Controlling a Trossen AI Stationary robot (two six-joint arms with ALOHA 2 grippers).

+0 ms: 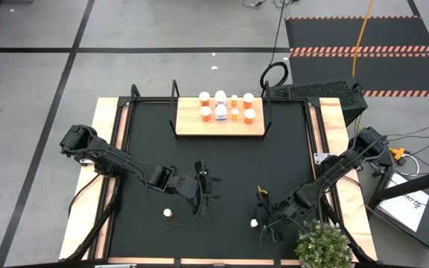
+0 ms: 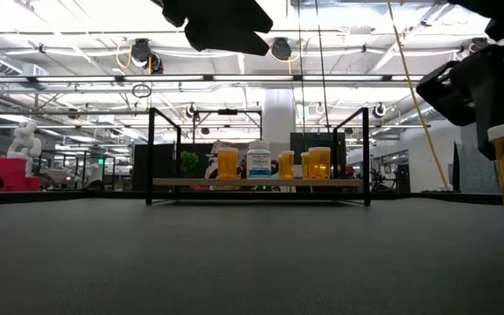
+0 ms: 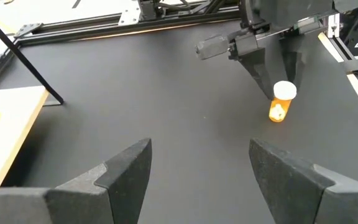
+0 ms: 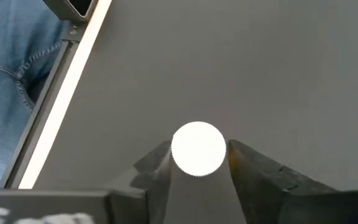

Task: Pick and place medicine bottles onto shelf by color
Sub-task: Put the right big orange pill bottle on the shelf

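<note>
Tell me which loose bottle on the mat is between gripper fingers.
The orange bottle near the plant: the right gripper straddles its white cap. The other loose bottle stands beside the left gripper, untouched.

Black table [image 1: 222, 171], pale wood side strips [image 1: 104, 149]. Light-wood shelf [image 1: 219, 128] at twelve o'clock, black uprights; its medicine bottles [image 1: 227, 106] orange and white, white-capped. Dark right end effector [image 4: 197, 163] flanks a white cap [image 4: 198, 149].
</note>
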